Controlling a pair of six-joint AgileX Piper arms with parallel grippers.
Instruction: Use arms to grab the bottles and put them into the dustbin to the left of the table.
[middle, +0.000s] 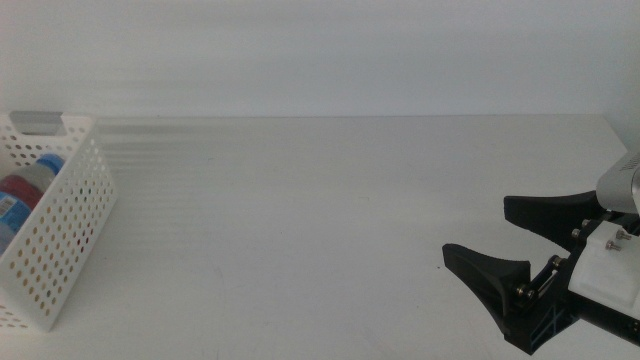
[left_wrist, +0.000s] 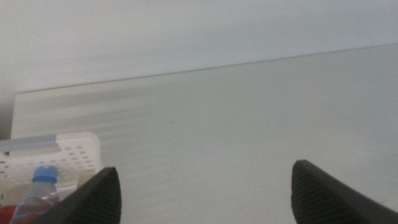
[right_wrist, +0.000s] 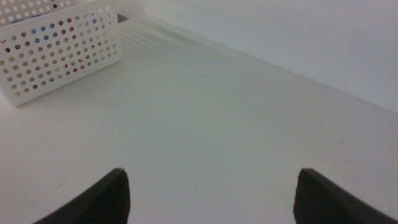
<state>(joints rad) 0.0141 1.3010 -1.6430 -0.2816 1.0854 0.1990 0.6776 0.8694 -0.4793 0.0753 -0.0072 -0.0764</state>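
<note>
White matte table (middle: 330, 220) under a plain pale wall. White perforated dustbin (middle: 60, 250) sits at the table's left edge, grey handle slot on its far end wall. Inside it, blue-capped water bottle (middle: 45, 167) lying by the far end, something red (middle: 15, 190) next to it, too cut off to identify; coloured shapes show through the holes in the right wrist view. Right gripper (middle: 490, 235) at the lower right over bare table, jaws spread wide, holding nothing, well apart from the dustbin. Left gripper (left_wrist: 205, 186) out of the middle view; its wrist view shows jaws wide apart, empty, high over the table, with the dustbin and bottle in view past one jaw.
</note>
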